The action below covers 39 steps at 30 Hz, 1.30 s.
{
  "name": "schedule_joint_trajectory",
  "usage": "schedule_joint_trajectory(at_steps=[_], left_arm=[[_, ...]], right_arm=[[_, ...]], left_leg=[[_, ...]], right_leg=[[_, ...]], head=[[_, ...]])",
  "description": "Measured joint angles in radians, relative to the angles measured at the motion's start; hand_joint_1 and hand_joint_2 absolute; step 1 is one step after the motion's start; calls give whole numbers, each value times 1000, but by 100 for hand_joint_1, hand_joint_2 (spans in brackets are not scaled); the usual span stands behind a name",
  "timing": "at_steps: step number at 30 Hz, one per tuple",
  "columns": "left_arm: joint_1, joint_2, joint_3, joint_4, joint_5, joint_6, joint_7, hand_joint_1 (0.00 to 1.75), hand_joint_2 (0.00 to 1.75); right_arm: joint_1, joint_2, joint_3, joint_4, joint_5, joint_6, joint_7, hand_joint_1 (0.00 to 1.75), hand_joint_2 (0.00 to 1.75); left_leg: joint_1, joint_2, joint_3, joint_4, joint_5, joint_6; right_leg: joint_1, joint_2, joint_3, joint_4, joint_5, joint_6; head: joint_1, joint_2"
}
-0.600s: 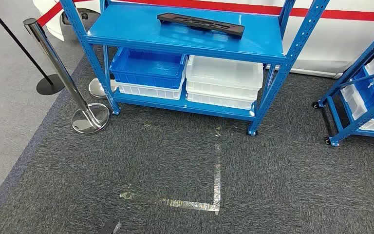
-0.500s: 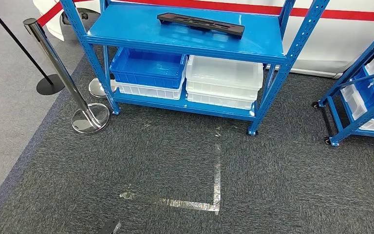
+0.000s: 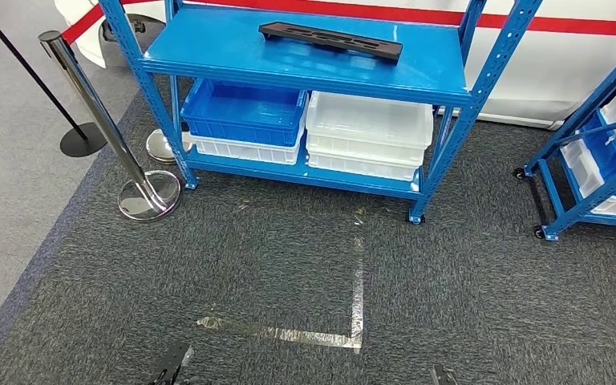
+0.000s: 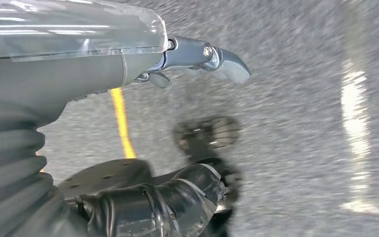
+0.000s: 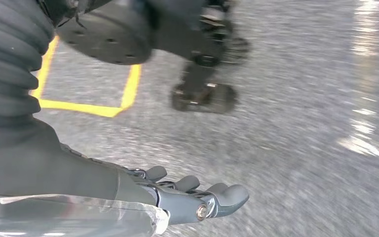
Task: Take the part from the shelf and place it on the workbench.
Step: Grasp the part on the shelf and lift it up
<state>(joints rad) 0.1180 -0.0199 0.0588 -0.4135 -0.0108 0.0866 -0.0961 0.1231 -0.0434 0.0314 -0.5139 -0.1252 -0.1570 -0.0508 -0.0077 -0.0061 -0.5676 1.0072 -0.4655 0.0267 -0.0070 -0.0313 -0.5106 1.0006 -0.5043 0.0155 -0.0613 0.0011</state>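
While both hands hung empty, left hand [image 4: 197,59] and right hand [image 5: 192,197] fingers loosely extended, black part [image 3: 330,40] lay at 12 o'clock on shelf [image 3: 208,56], long axis 10-to-4; neither hand clearly nearer.

Whole view shifted slightly; left hand [image 3: 170,366] further into frame, right hand [image 3: 441,375] now showing.

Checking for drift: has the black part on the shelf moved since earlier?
No. The black part lies in the same spot on the blue shelf.
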Motion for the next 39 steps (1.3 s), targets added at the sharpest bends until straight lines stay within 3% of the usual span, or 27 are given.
schedule_joint_trajectory(at_steps=[2, 6, 10, 14, 15, 19, 21, 25, 39], left_arm=[[-10, -5, 16, -5, 0, 27, -26, 0, 175], [-23, -13, 40, -12, 9, 78, -70, 0, 0], [-40, -19, 56, -15, 32, 129, -115, 0, 0], [-57, -20, 60, -15, 59, 179, -161, 0, 0], [-62, -20, 60, -14, 65, 192, -172, 0, 0], [-86, -20, 60, -7, 76, 245, -200, 0, 0], [-97, -20, 57, 1, 73, 264, -201, 0, 0], [-115, -20, 35, 19, 50, 281, -169, 0, 0], [-145, -15, -103, 85, -29, 221, 60, 0, 0]], right_arm=[[-8, -11, 14, -29, -35, -42, -15, 0, 175], [-21, -34, 42, -86, -96, -119, -40, 0, 175], [-32, -57, 72, -151, -156, -194, -65, 0, 175], [-46, -80, 105, -218, -214, -273, -94, 0, 0], [-49, -86, 114, -235, -228, -292, -101, 0, 0], [-64, -109, 154, -309, -278, -362, -131, 0, 175], [-74, -122, 176, -347, -293, -388, -142, 0, 175], [-98, -148, 216, -423, -301, -430, -144, 0, 0], [-265, -206, 336, -681, -52, -439, -8, 0, 0]], left_leg=[[0, 0, 0, 0, 0, 0], [0, 0, 0, 0, 0, 0], [0, 0, 0, 0, 0, 0], [0, 0, 0, 0, 0, 0], [0, 0, 0, 0, 0, 0], [0, 0, 0, 0, 0, 0], [0, 0, 0, 0, 0, 0], [0, 0, 0, 0, 0, 0], [0, 0, 0, 1, 1, 0]], right_leg=[[0, 0, 0, 0, 0, 0], [0, 0, 1, 0, 0, 0], [0, 0, 0, 0, 0, 0], [0, 0, 1, 0, 0, 0], [0, 0, 1, 0, 0, 0], [0, 0, 1, 0, 0, 0], [0, 0, 1, 0, 0, 0], [0, 0, 1, 0, 0, 0], [0, 0, 1, 1, 1, 0]], head=[[0, 0], [0, 0], [0, 0], [0, 0], [0, 0], [0, 0], [0, 0], [0, 0], [0, 0]])
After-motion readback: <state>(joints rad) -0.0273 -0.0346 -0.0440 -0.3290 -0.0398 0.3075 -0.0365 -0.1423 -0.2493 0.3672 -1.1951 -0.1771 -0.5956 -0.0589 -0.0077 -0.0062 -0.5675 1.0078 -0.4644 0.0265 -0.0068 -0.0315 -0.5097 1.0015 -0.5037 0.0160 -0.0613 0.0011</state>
